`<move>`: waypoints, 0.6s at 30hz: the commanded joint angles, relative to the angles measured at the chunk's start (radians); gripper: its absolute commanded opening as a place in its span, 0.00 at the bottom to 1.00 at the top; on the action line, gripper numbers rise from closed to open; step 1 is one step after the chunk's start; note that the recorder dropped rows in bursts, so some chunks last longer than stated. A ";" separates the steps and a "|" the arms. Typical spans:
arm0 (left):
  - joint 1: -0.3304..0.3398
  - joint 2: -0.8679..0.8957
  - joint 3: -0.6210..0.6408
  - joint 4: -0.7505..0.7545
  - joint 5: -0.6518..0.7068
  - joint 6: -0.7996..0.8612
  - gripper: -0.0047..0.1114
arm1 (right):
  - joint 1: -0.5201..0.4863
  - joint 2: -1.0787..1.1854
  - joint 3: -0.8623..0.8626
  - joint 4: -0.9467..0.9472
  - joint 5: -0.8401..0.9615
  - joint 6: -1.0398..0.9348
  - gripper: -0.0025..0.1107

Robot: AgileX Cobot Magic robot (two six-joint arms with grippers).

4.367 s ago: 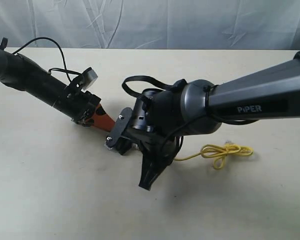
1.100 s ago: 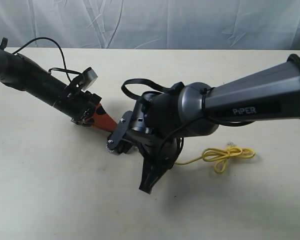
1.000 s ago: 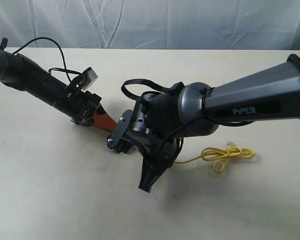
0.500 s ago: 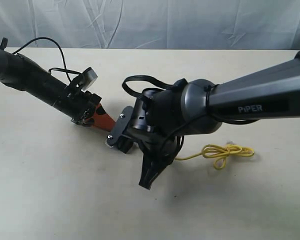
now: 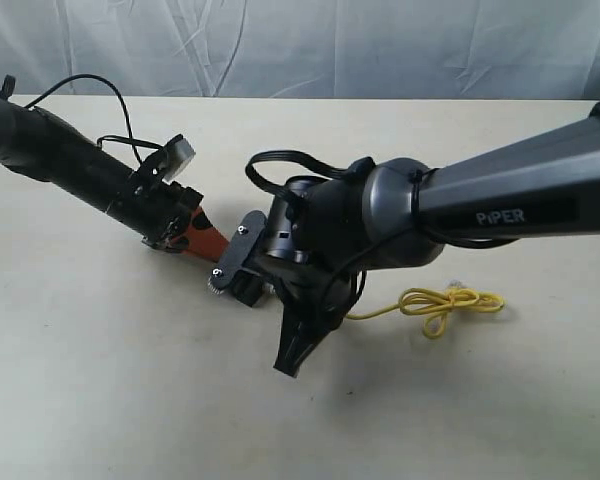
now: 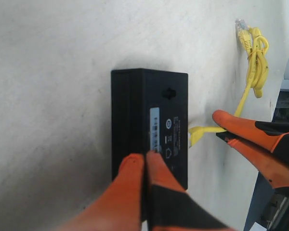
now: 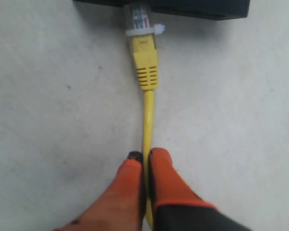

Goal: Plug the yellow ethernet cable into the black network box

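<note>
Pinching yellow ethernet cable [image 7: 148, 113], right tool [image 7: 144, 158] (plug [image 7: 140, 20] at black network box [image 7: 202, 6]).

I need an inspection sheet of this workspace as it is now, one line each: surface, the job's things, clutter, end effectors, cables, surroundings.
Surface: pale matte table, no spills seen.
Job's things: black network box lies flat, label up. The yellow ethernet cable has its plug at the box's side with the clear tip showing; whether it is seated cannot be told.
Clutter: nothing seen.
End effectors: left end effector shut, fingers together over the box's near end. Right end effector shut on the yellow cable behind the plug.
Cables: spare yellow length lies bundled on the table; black cable loop at the right arm's wrist.
Surroundings: wrinkled pale backdrop.
</note>
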 commanded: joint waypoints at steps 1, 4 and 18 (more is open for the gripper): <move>-0.001 0.013 0.006 0.000 -0.006 -0.006 0.04 | -0.001 -0.009 -0.004 -0.002 -0.015 0.006 0.02; -0.001 0.013 0.006 0.000 -0.006 -0.006 0.04 | -0.001 -0.009 -0.004 -0.002 -0.013 0.025 0.02; -0.001 0.013 0.006 0.000 -0.006 -0.006 0.04 | -0.001 -0.009 -0.004 0.007 0.019 0.068 0.02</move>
